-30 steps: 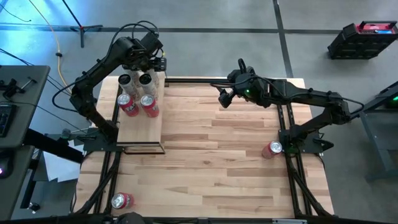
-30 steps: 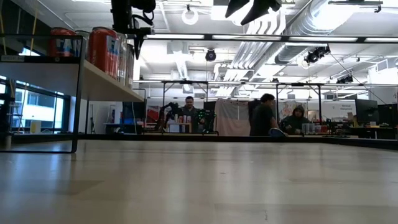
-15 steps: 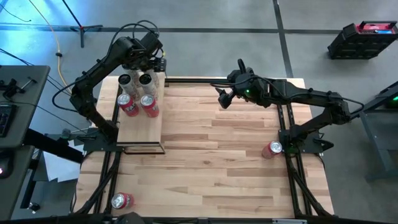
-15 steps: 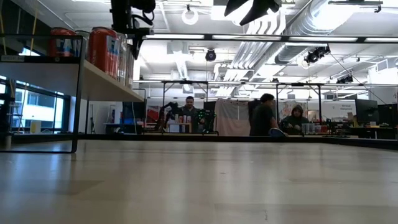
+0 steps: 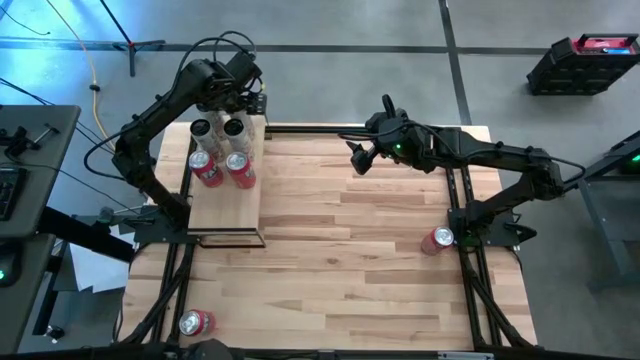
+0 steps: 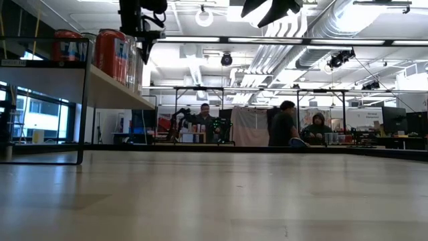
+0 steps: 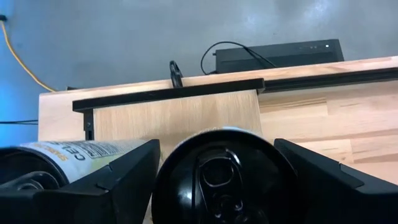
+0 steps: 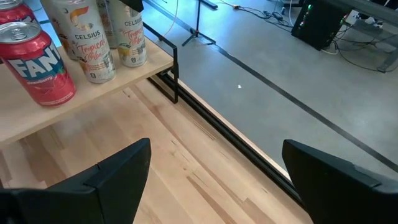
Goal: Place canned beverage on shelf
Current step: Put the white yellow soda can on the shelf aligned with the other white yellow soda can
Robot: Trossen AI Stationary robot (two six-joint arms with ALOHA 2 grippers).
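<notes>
L pincer [image 7: 217, 180] spread around a round-topped Celsius can [image 5: 234, 128] standing on the pale-wood, black-framed shelf [image 5: 225, 205], w/ five other cylindrical cans. R pincer [image 5: 357, 160] spread, empty, above the plank bench [image 5: 350, 260]. Two red cans lie on the bench.

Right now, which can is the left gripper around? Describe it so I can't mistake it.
On the shelf at the table's far-left corner stand six cans. The left gripper straddles the white can in the back row, on the right. The front two cans are red.
</notes>
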